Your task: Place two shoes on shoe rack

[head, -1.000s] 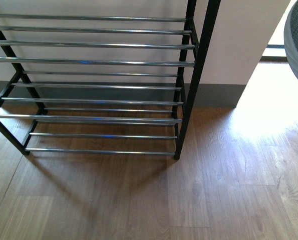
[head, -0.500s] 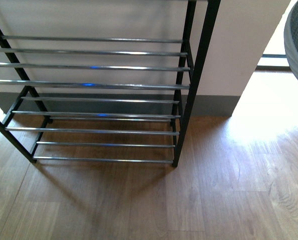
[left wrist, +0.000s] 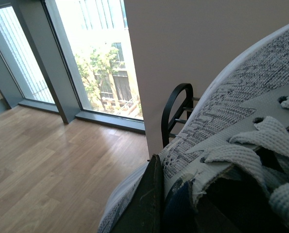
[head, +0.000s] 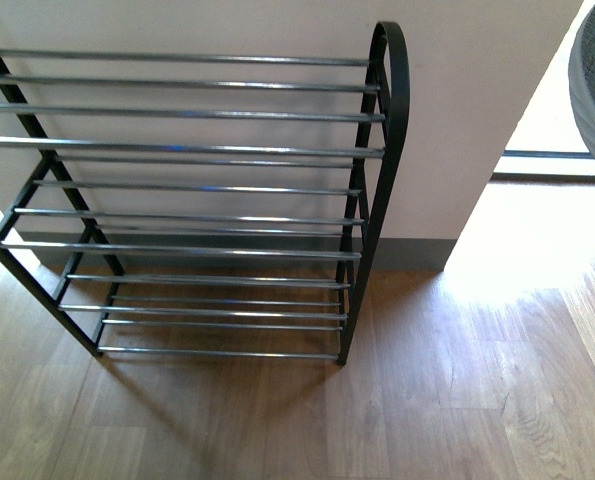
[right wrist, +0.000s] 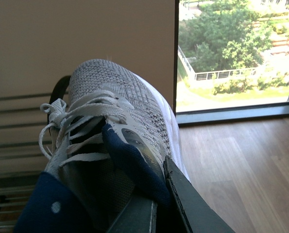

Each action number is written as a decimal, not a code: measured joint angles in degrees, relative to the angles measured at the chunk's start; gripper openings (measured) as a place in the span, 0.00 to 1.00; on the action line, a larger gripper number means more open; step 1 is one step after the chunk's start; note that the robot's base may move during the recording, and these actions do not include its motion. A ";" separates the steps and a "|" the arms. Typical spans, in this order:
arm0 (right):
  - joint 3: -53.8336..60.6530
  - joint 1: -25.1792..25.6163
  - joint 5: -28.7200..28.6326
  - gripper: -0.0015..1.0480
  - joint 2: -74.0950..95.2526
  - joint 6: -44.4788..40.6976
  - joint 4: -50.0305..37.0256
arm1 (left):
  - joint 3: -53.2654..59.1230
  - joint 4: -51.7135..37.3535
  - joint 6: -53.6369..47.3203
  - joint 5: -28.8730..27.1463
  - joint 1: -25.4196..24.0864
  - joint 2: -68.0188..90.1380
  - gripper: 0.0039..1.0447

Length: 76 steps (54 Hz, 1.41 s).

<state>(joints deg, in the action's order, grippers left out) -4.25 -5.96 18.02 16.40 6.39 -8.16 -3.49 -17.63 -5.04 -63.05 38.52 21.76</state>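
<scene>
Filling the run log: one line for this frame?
shoe rack: no shoes on visible bars | left gripper: shut on grey sneaker | right gripper: shut on other sneaker

Ahead of the right gripper [right wrist: 159,208], bare tiers of the shoe rack [head: 187,148] stand open-fronted, black side frames [head: 392,120] flanking, wall [head: 477,100] close behind.
</scene>
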 joint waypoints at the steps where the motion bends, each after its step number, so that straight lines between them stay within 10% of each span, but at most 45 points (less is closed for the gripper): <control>1: 0.00 0.00 0.00 0.01 0.00 0.00 0.00 | 0.00 0.00 -0.02 -0.02 0.00 0.00 0.01; 76: -0.04 -0.04 0.11 0.01 -0.02 0.00 0.00 | 0.00 0.00 -0.07 -0.02 0.00 -0.02 0.01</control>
<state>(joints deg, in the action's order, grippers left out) -4.29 -6.00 18.13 16.38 6.39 -8.16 -3.49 -17.63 -5.10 -63.07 38.52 21.74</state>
